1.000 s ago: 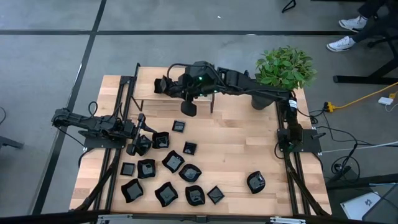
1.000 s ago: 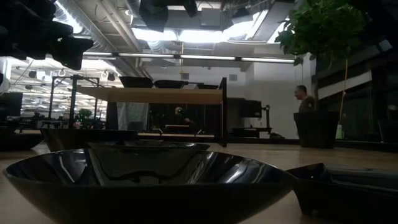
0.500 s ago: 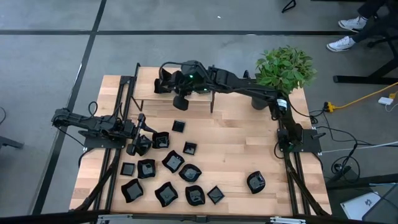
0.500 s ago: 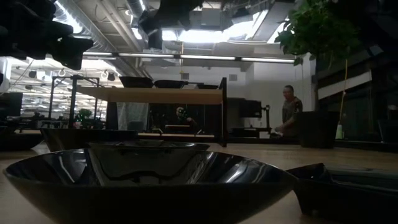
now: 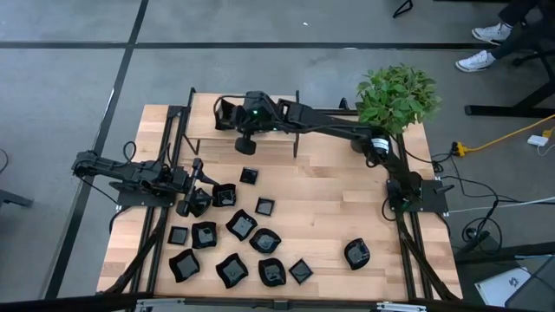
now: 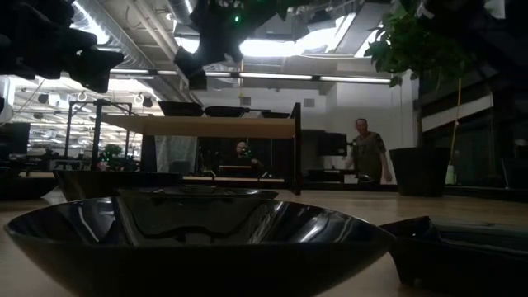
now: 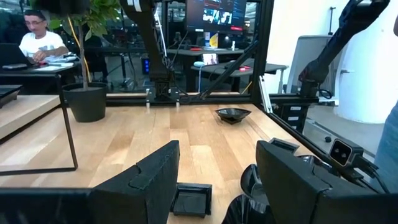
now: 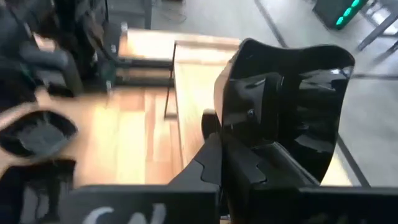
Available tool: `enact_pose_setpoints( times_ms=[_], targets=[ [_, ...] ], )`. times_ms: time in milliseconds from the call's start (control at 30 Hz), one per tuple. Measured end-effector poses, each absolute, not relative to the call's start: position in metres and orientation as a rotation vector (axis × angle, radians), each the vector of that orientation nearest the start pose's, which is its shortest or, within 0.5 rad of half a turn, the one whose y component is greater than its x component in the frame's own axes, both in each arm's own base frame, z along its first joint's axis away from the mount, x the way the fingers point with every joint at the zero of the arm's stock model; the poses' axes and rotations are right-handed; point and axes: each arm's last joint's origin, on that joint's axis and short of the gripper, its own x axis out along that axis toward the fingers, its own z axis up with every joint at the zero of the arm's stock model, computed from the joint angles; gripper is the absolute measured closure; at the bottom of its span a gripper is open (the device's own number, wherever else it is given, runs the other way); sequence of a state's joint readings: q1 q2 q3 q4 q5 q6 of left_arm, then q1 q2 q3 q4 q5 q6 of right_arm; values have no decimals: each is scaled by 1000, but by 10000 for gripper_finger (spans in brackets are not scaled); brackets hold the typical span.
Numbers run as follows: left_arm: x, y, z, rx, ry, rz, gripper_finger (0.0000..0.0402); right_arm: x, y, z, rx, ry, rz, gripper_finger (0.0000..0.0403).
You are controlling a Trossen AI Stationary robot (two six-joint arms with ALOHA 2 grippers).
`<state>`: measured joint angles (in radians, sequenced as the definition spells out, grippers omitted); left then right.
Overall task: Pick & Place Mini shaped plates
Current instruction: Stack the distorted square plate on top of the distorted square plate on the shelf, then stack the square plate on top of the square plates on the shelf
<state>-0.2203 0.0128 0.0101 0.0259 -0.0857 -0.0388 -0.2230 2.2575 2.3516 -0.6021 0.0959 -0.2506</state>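
Note:
Several mini shaped plates (image 5: pixel 241 225), glossy black, lie flat on the wooden table's near left half, and one (image 5: pixel 356 253) lies alone at the near right. My right gripper (image 5: pixel 244 135) hangs high over the raised shelf (image 5: pixel 204 130) at the far edge, shut on one more plate (image 8: pixel 292 93). In the low view it shows as a dark shape (image 6: pixel 198 58) above the shelf (image 6: pixel 206 126). My left gripper (image 5: pixel 192 199) waits open at the table's left, level, with plates (image 7: pixel 191 199) lying below its fingers. My right gripper pinches the plate by its rim (image 8: pixel 252 134) between its two fingers. One finger (image 8: pixel 261 102) lies on the hollow face; the other is hidden behind the plate. The fingers slant down toward the table's left. The plate stands on edge, lifted clear of table and shelf.
Dark plates (image 6: pixel 181 108) rest on the shelf top. A potted plant (image 5: pixel 395 97) stands at the far right corner. Bare wood lies at the table's middle right (image 5: pixel 338 199). A person (image 6: pixel 367 153) walks in the room behind, and another (image 7: pixel 40 40) sits there.
My right gripper has sunk and gone toward the table's left along the shelf, rolling a little, with the plate still in its fingers. In the low view it has come down into the picture from above. The person behind has walked left.

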Motion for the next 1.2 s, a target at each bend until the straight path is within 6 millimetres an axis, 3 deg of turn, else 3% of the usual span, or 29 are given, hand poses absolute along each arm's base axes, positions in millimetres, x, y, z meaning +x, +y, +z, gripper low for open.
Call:
enact_pose_setpoints(
  times_ms=[133,400,600,933,1200],
  targets=[
    [96,-19,169,-43,-21,-134,194,504,-118,329,-232,570,-240,399],
    [96,-19,168,-43,-20,-134,194,505,-125,324,-255,596,-325,371],
    [96,-19,168,-42,-19,-134,194,502,-133,324,-304,610,-363,320],
    [96,-19,168,-42,-19,-134,194,503,-129,322,-274,613,-273,217],
    [96,-19,168,-42,-19,-135,194,502,-107,319,-284,687,-222,166]
  ],
)
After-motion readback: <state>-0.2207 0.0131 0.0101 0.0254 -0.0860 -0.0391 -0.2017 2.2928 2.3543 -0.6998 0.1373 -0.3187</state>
